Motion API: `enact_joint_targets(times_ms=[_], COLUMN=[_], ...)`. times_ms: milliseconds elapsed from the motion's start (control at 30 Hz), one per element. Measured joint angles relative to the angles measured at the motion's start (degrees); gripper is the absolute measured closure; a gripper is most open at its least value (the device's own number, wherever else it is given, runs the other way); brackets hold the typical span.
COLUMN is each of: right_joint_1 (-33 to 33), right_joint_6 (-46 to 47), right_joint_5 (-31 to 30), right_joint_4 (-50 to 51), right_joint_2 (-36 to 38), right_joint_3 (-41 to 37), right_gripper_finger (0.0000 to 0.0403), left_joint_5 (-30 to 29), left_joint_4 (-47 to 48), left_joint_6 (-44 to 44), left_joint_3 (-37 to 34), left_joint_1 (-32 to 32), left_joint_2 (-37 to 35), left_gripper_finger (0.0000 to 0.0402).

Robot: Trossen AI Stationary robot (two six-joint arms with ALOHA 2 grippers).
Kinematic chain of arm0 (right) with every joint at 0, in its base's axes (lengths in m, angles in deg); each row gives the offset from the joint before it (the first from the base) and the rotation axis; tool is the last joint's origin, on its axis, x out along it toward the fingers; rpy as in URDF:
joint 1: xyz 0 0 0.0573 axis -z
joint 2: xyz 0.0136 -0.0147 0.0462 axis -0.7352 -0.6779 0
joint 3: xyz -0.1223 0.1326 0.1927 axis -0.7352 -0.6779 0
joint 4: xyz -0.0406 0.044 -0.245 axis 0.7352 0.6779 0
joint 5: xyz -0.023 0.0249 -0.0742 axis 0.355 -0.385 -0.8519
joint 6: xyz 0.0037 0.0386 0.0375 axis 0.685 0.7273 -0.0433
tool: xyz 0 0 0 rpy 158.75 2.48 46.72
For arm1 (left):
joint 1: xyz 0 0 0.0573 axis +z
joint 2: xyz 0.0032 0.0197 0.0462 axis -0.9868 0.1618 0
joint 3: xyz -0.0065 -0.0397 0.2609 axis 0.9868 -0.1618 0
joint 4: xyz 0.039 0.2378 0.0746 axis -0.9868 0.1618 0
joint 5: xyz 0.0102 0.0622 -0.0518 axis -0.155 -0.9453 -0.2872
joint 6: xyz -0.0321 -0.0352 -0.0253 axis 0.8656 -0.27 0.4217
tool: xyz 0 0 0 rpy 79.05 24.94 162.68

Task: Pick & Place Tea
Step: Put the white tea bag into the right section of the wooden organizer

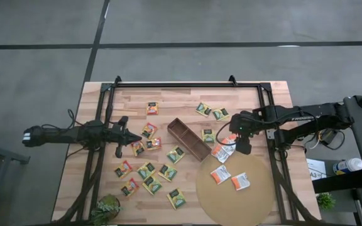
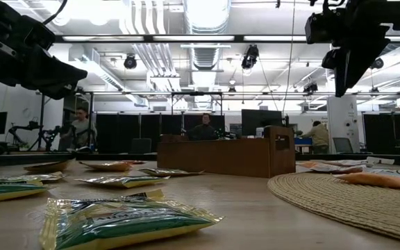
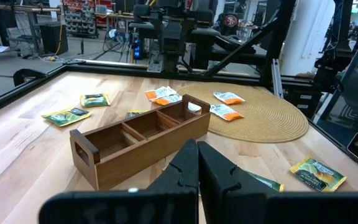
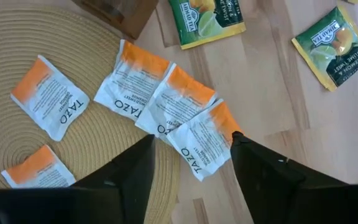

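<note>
Tea sachets lie flat across the wooden table: green-yellow ones (image 1: 151,185) and orange-red ones (image 1: 152,108) to the left of and beyond the brown box (image 1: 189,139). Three white-and-orange sachets (image 4: 166,109) overlap at the round mat's far edge (image 1: 224,150). Two more (image 4: 51,96) lie on the mat (image 1: 234,201). My right gripper (image 4: 191,162) hangs open, high above the overlapping three, pointing steeply down, and touches nothing. My left gripper (image 3: 197,168) is shut, level above the table to the left of the box.
The box stands slantwise at the table's middle, its three compartments showing no sachets (image 3: 135,127). Black frame rails (image 1: 187,85) run along the far and side edges. A small plant (image 1: 107,207) stands at the near left corner. People sit in the room beyond (image 2: 203,128).
</note>
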Motion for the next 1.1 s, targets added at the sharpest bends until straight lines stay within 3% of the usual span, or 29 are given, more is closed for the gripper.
enact_joint_targets(times_ms=[1100], right_joint_1=[-3.7], right_joint_6=[3.0], right_joint_5=[-0.2], right_joint_4=[-3.0], right_joint_2=[-5.6], right_joint_3=[2.4], right_gripper_finger=[0.0193], left_joint_5=[0.0], left_joint_4=[-0.1], left_joint_6=[0.0], left_joint_3=[0.0], left_joint_1=[0.0], left_joint_2=[0.0], left_gripper_finger=[0.0402])
